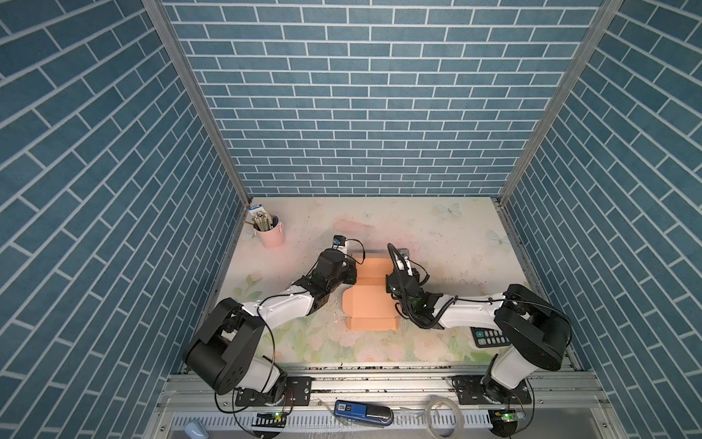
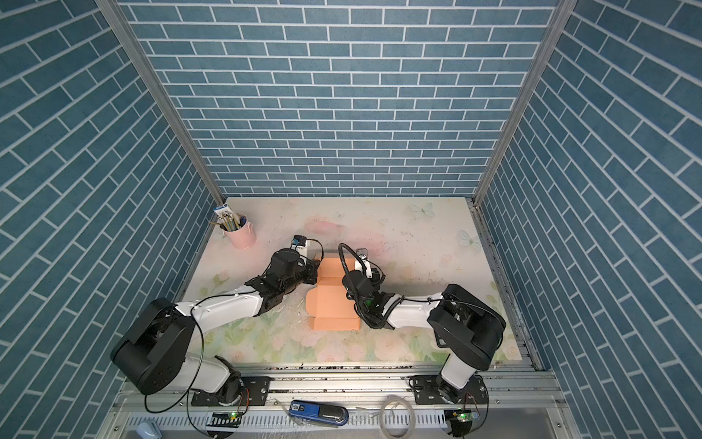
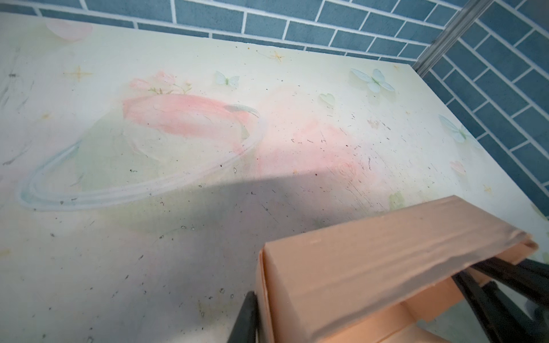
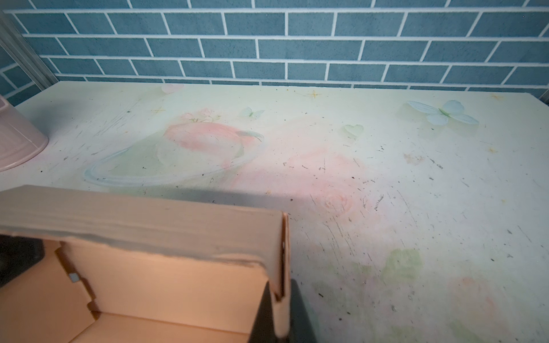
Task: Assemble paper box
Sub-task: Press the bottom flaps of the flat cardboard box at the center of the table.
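Right jaws are pressed together on the box: dark fingers sit either side of its right wall, one inside and one outside, with the cardboard pinched between them. Left jaws I cannot call. One black finger lies flat against the outside of the left wall, but its mate is hidden behind the cardboard, so whether they pinch it or merely stand beside it I cannot tell.

Seen from above, the box lies mid-desk between the two wrists, and both top views show it so. Its far end is folded up: a peach wall stands there with its top strip bent over inward. Nearer panels lie flat on the desk, tabbed flaps spread toward the robot's bases.

A pink cup of pens stands in the far left corner, well apart from the box. A black calculator lies near the front right edge, partly hidden by the right arm. Scuffs and dark specks mark the flowered desk top.
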Available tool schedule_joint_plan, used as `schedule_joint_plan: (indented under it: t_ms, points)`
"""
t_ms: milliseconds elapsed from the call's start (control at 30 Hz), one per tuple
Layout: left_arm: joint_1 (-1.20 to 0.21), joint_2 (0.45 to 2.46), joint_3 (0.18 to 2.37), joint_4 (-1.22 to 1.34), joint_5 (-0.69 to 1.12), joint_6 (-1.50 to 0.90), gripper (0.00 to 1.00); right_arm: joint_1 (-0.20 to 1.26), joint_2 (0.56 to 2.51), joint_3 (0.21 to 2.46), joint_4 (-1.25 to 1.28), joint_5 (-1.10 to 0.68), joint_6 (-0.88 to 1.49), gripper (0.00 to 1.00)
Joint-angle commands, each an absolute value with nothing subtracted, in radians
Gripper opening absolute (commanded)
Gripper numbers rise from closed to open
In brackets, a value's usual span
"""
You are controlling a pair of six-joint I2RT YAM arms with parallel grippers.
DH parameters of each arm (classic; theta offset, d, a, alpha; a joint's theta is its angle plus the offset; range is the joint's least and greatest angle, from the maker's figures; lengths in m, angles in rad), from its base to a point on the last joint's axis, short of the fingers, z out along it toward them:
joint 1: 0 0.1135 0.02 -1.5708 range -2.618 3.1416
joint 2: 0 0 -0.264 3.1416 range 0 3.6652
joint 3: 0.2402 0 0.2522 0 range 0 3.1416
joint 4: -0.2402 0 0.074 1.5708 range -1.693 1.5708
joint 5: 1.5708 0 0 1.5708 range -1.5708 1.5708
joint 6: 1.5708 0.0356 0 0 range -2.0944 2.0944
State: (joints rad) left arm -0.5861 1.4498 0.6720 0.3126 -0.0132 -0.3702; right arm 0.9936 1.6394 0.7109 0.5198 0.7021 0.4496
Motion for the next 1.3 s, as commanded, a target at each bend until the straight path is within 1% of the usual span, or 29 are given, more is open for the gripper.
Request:
schedule_joint_plan:
  t_ms: [0, 167, 367, 800, 1000, 1267]
  points:
    - [-0.604, 1.453, 0.675, 0.353, -0.025, -0.356, 0.11, 0.995, 1.628, 0.725, 0.532, 0.687, 0.482, 0.0]
    - [-0.626, 1.449, 0.688, 0.323, -0.071, -0.333, 0.09, 0.998, 1.619, 0.725, 0.532, 0.689, 0.483, 0.0]
    - [-0.656, 1.449, 0.729, 0.251, -0.17, -0.328, 0.0, 1.004, 1.619, 0.726, 0.532, 0.69, 0.492, 0.0]
    - [-0.701, 1.485, 0.854, -0.011, -0.444, -0.362, 0.0, 1.011, 1.625, 0.774, 0.485, 0.696, 0.525, 0.0]
    - [-0.712, 1.516, 0.897, -0.102, -0.525, -0.399, 0.0, 1.013, 1.649, 0.808, 0.467, 0.709, 0.544, 0.0]
    - [-0.716, 1.576, 0.95, -0.195, -0.559, -0.434, 0.0, 1.013, 1.681, 0.843, 0.438, 0.713, 0.57, 0.0]
